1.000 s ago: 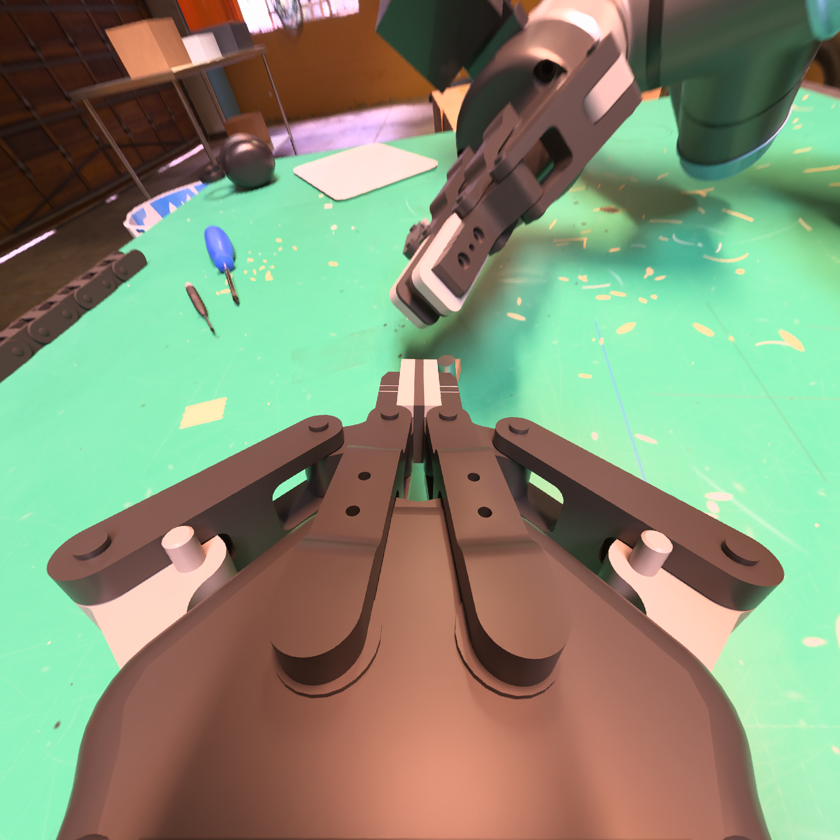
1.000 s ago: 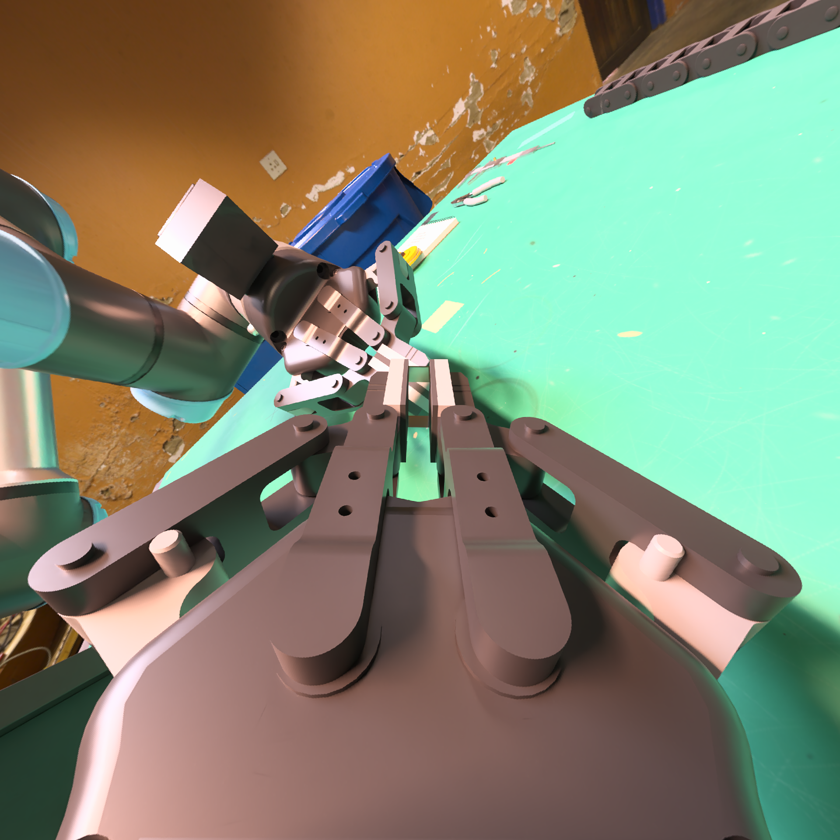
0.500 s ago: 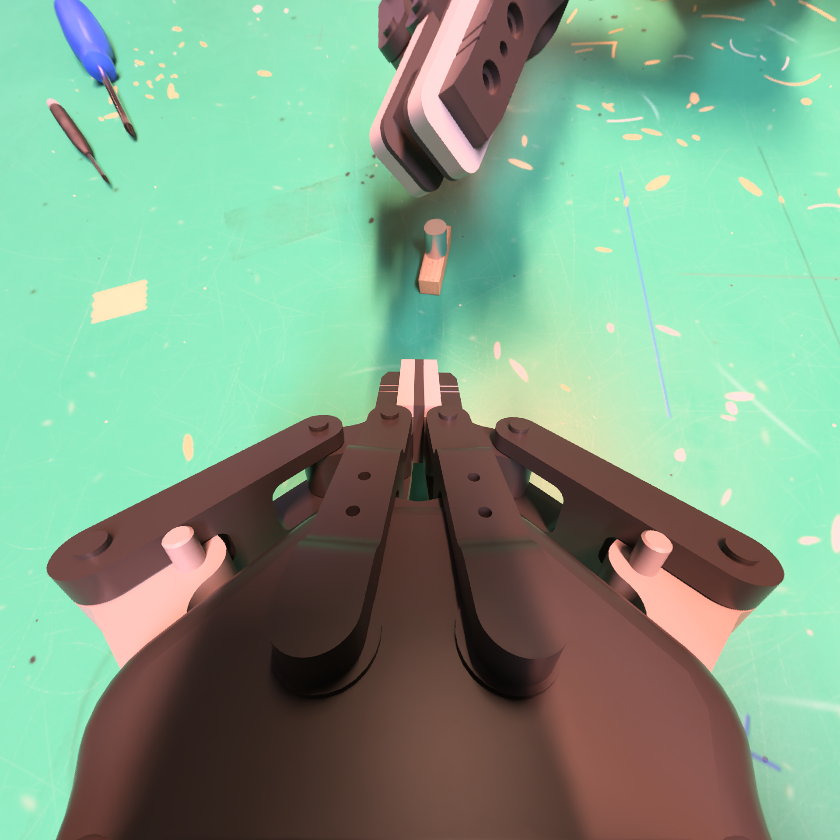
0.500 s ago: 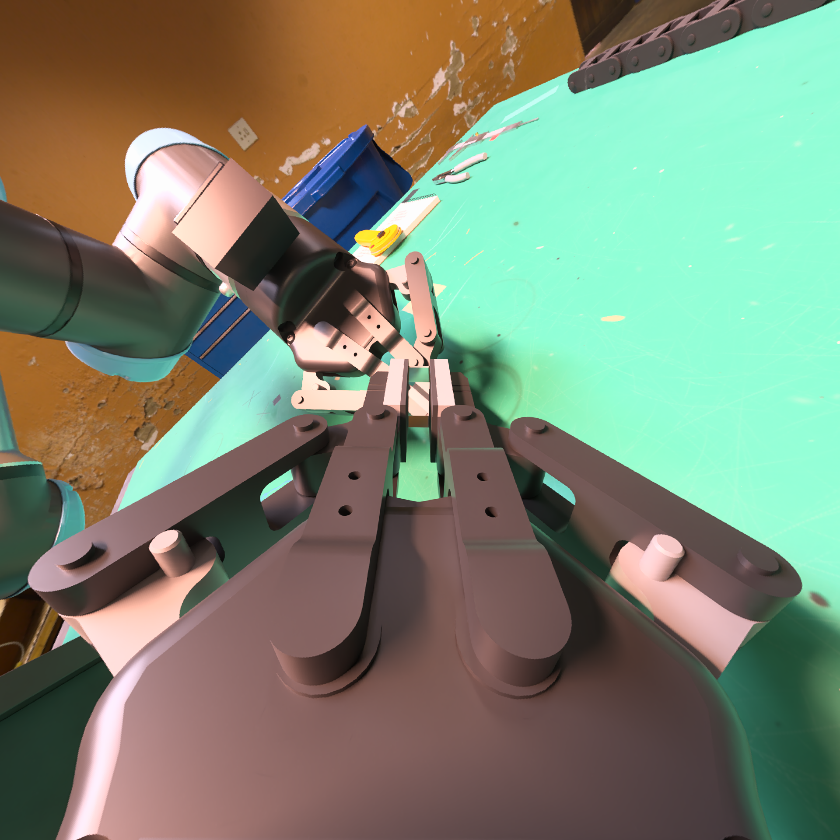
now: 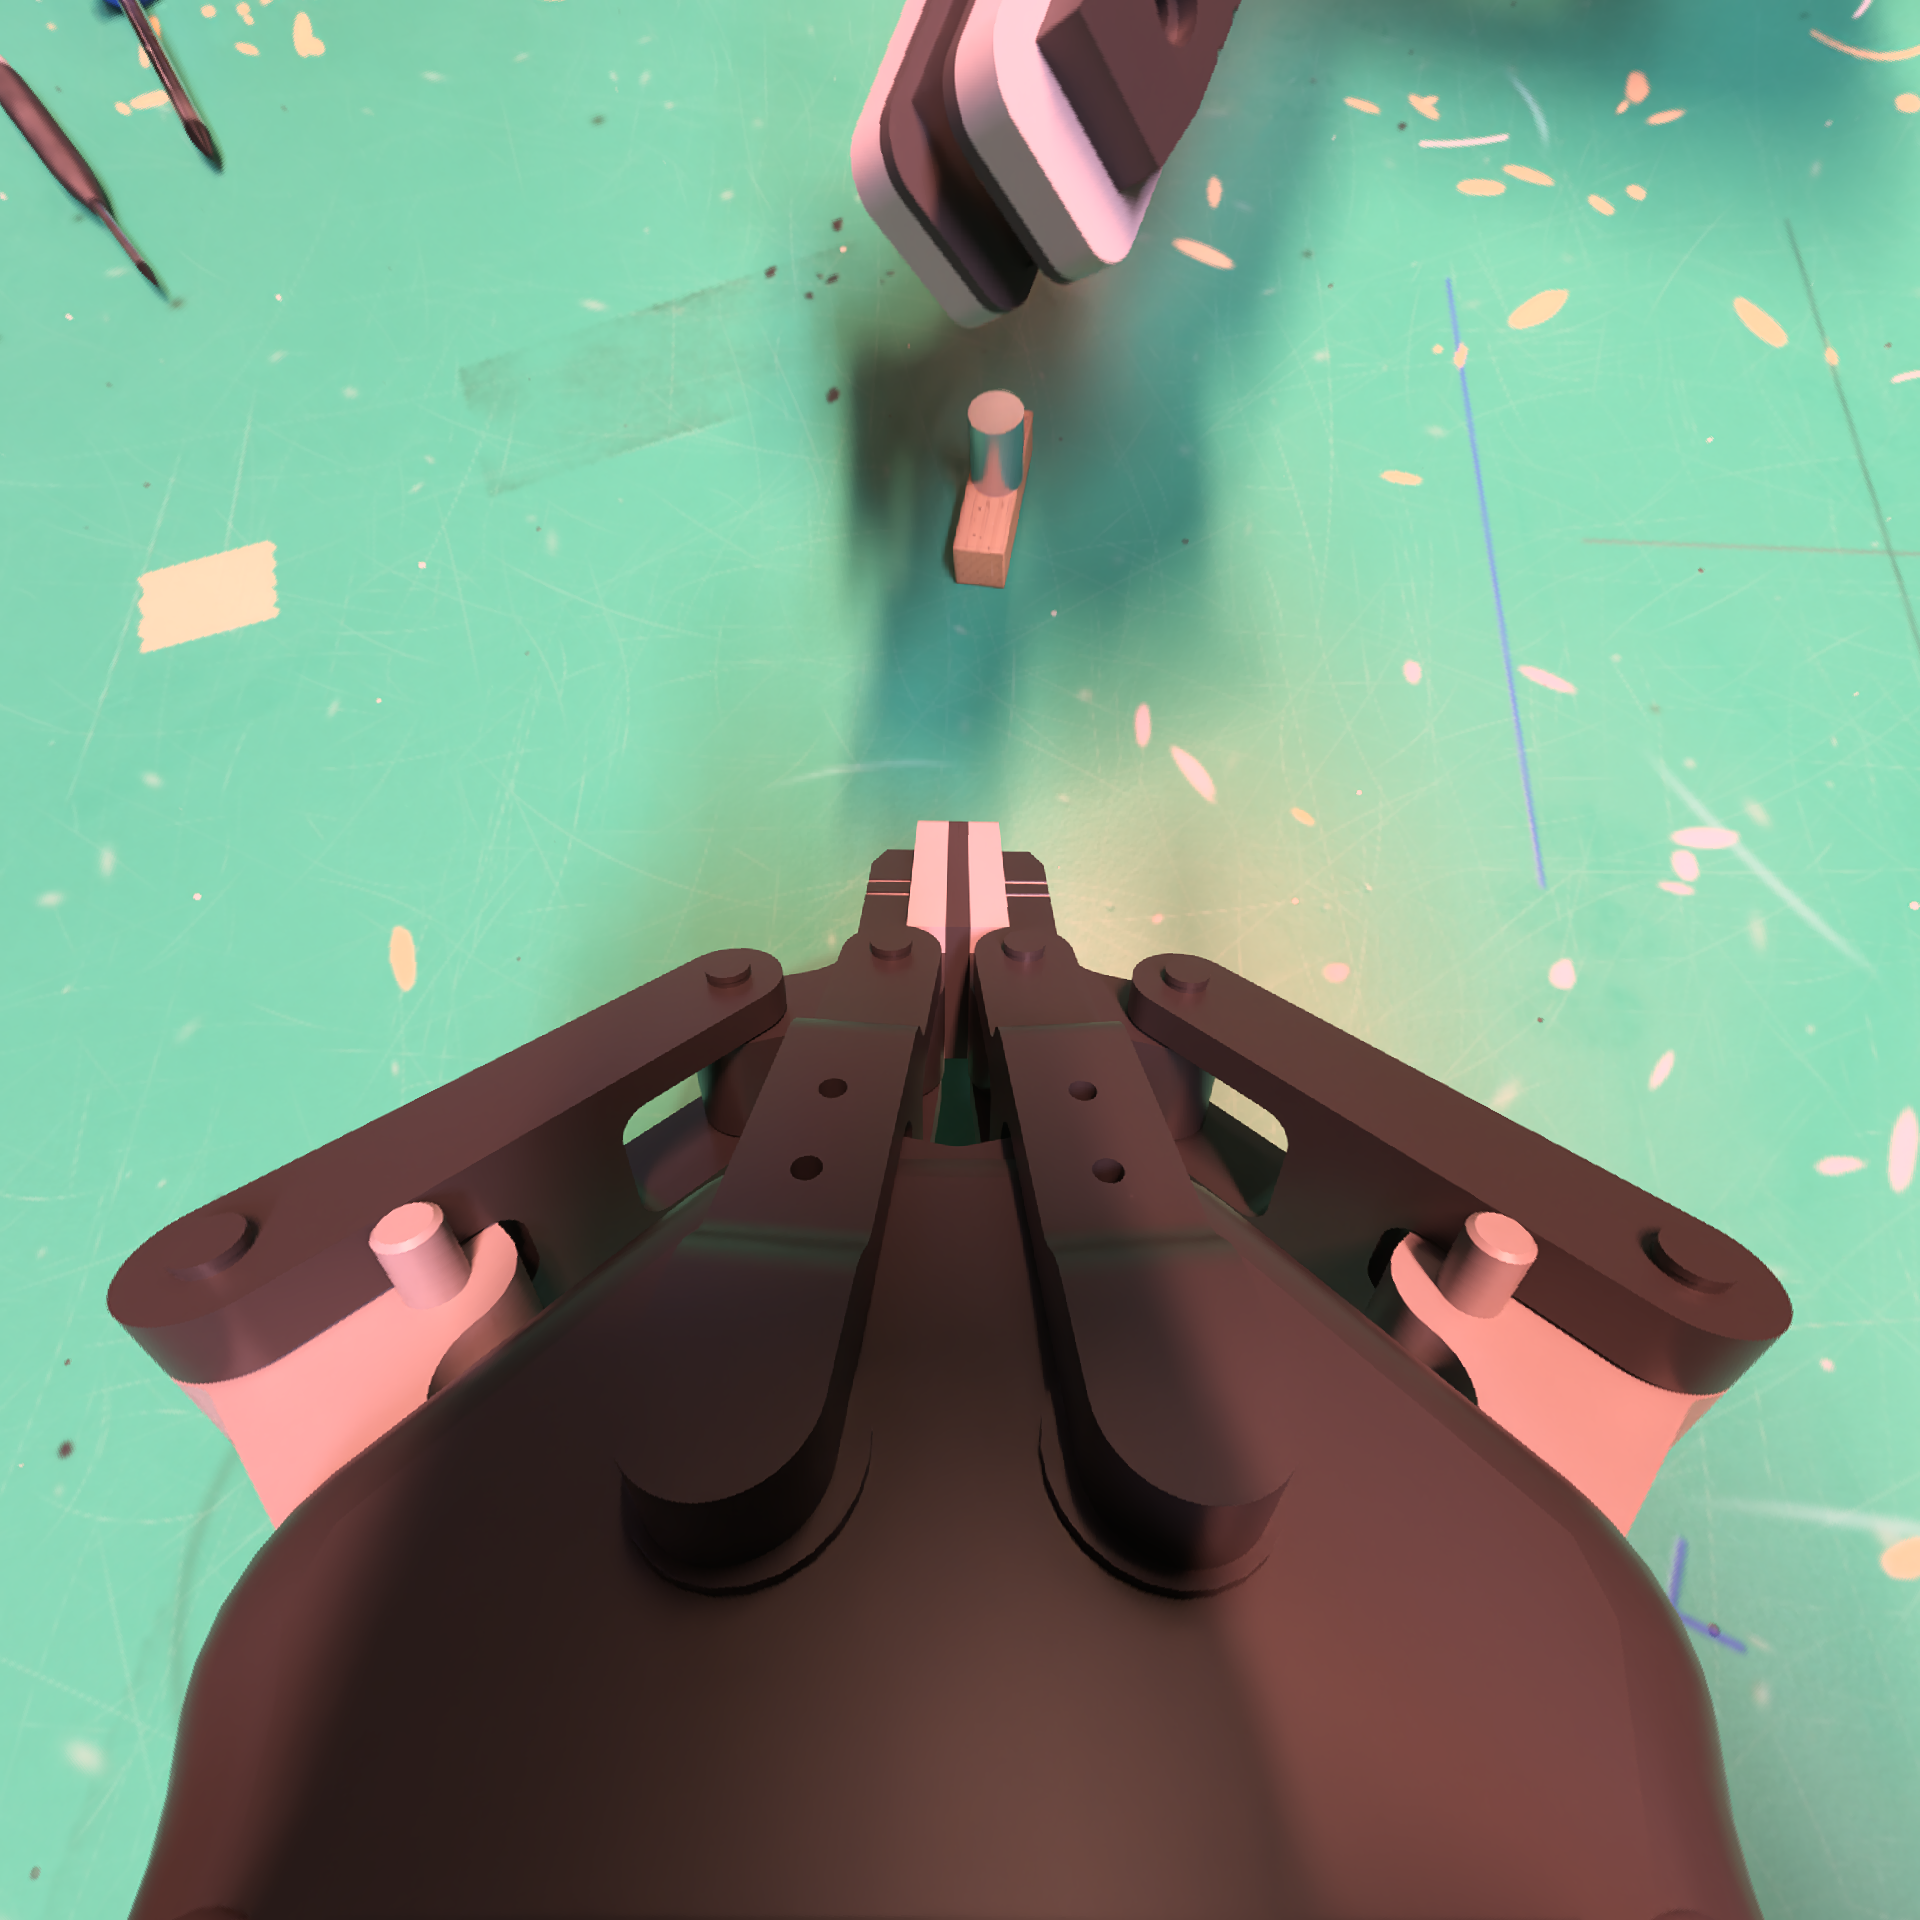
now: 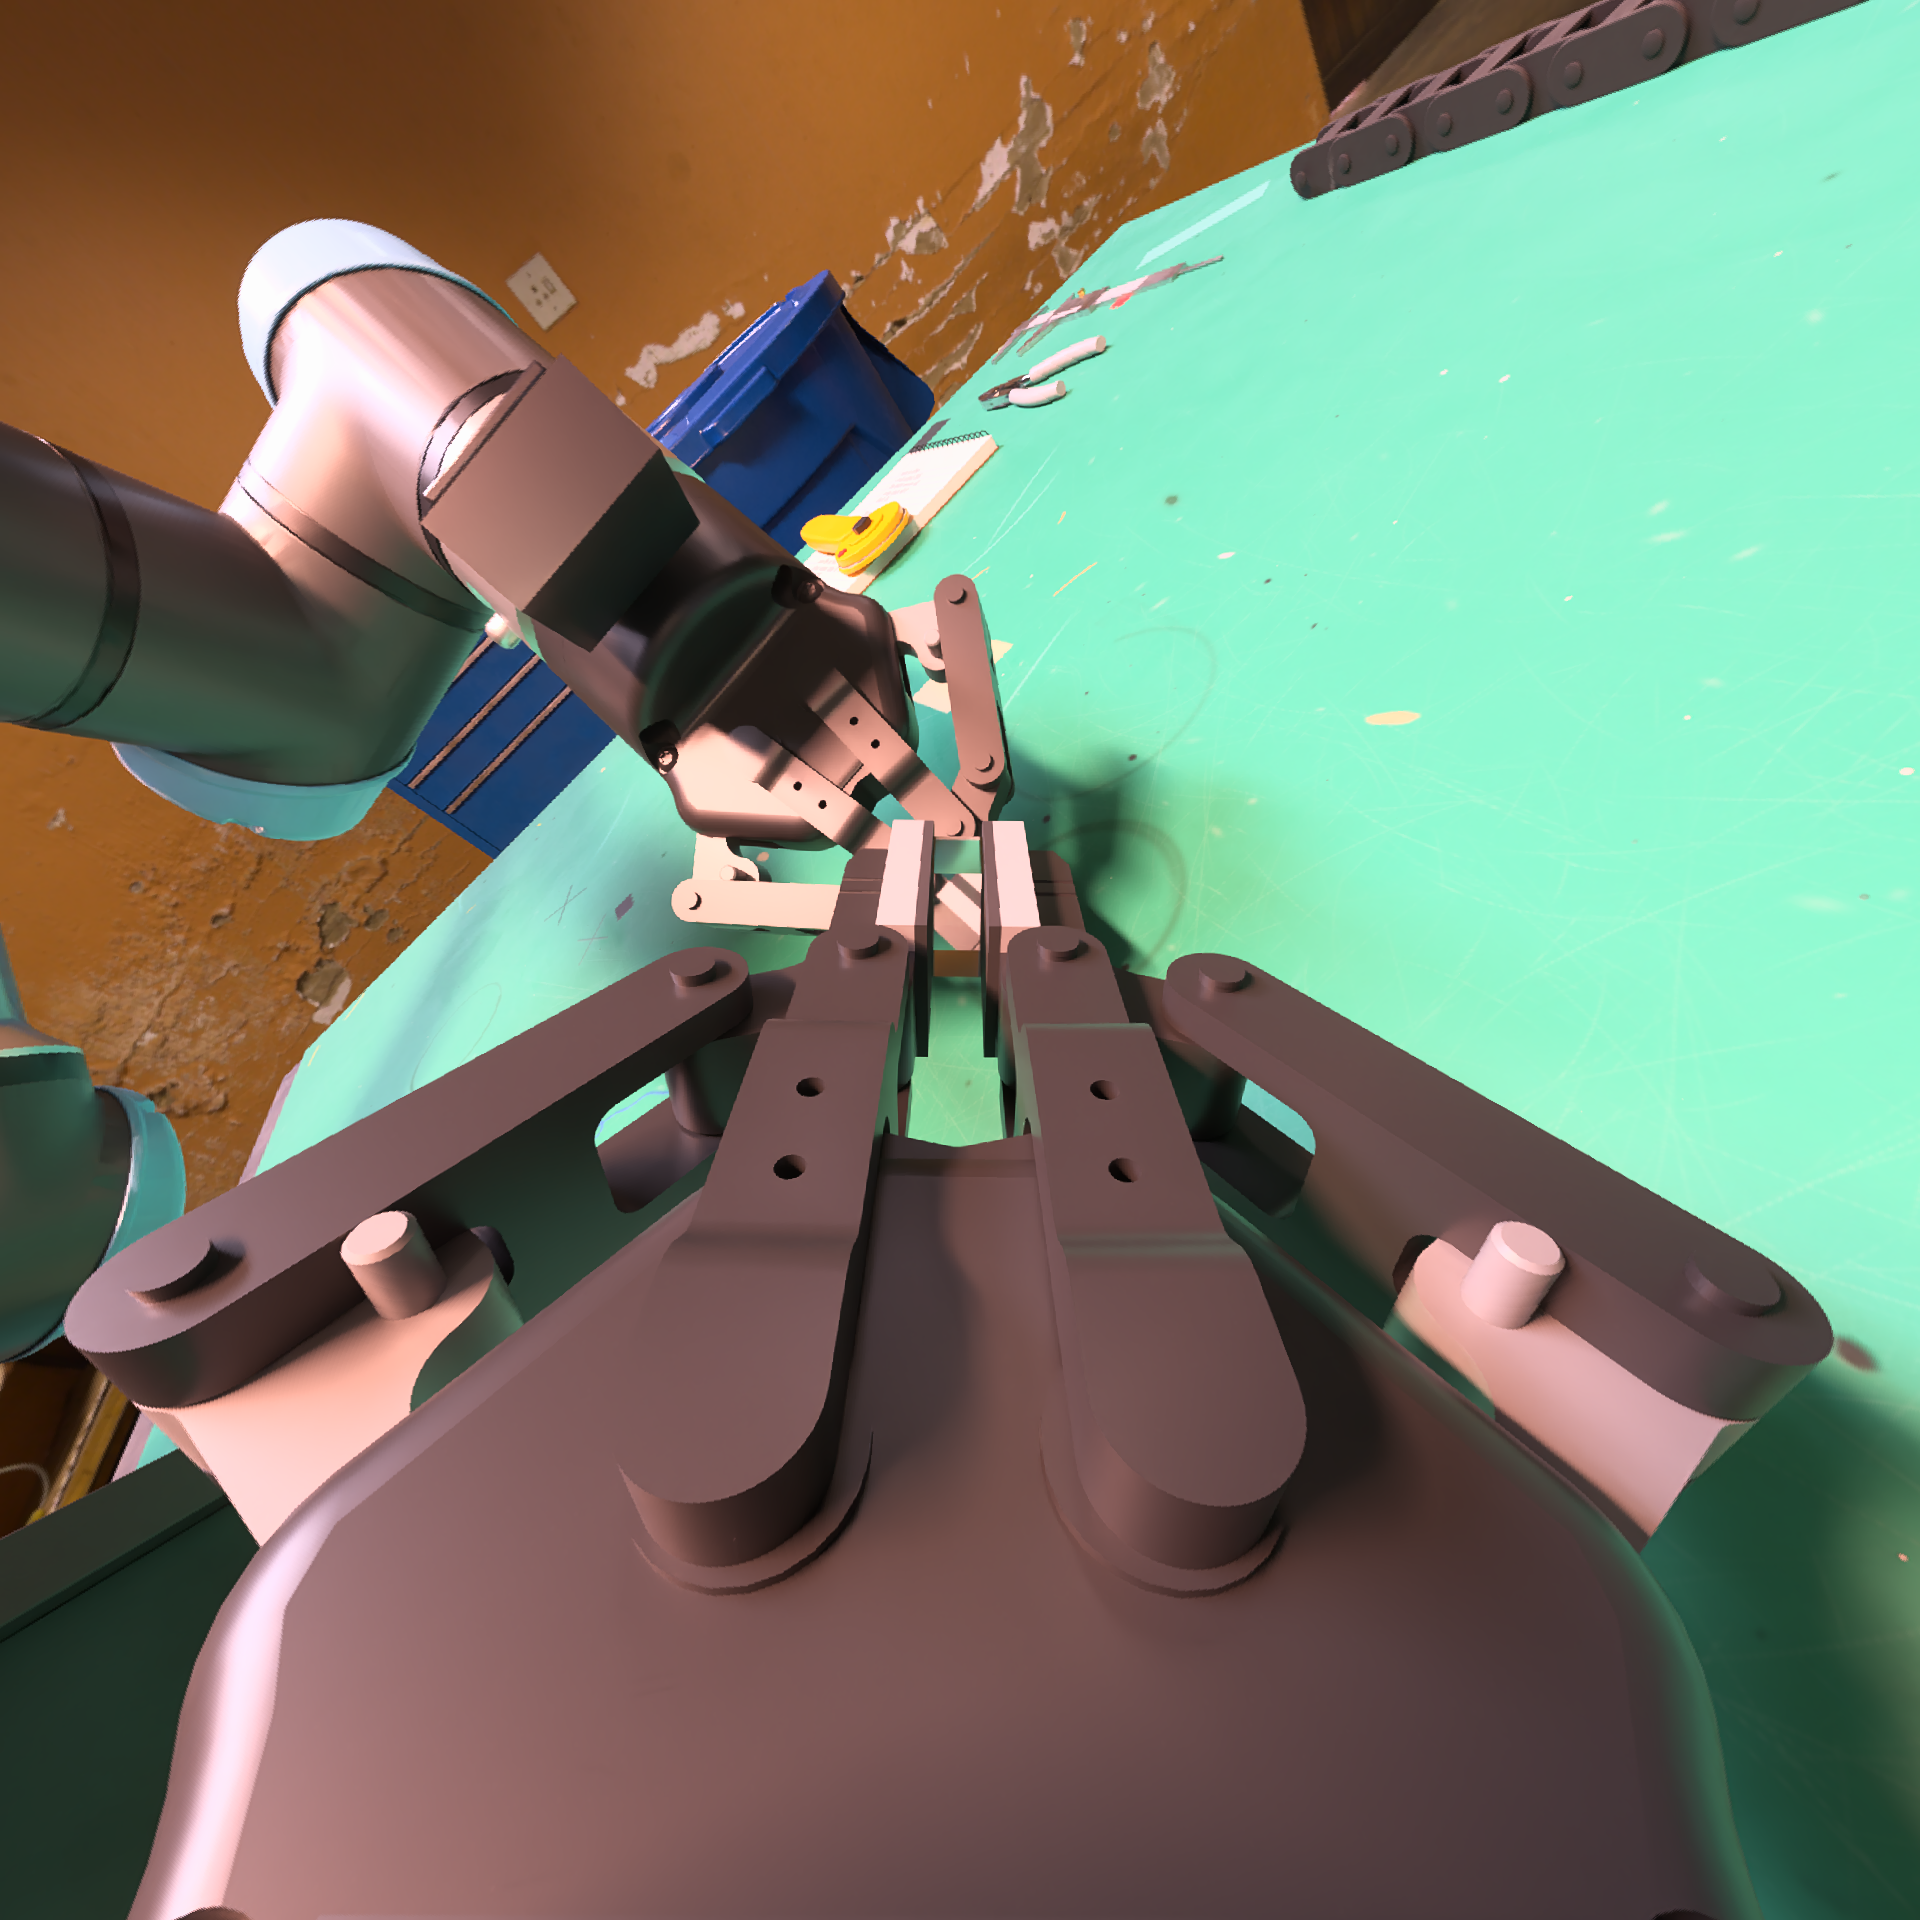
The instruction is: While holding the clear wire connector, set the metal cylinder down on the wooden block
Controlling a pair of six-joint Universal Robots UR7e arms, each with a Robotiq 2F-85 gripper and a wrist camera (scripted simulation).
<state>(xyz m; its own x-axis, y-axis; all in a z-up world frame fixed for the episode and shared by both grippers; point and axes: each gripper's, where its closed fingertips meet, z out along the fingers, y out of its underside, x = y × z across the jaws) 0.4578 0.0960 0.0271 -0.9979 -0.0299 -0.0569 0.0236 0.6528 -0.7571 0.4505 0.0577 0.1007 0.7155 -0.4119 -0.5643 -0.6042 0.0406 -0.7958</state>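
The cylinder (image 5: pixel 995 442) stands upright on the block (image 5: pixel 985 535). My left gripper (image 5: pixel 957 868) is closed, empty. My right gripper (image 6: pixel 957 883) pinches the clear connector (image 6: pixel 957 909). Blue bin's (image 6: pixel 790 416) contents are hidden.

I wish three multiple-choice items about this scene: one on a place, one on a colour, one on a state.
1. Where does the cylinder stand?
A. on the table beside the block
B. on the block
C. inside the left end effector

2. What colour is the crate beyond the table edge?
A. red
B. grey
C. blue

3. How is the left end effector?
A. shut, with nothing seen in it
B. wide open
C. shut on the cylinder

Key:
1 B: the cylinder stands upright on the middle of the block.
2 C: the crate by the wall is blue.
3 A: the pads of the left end effector nearly touch, and the cylinder stands apart from it.
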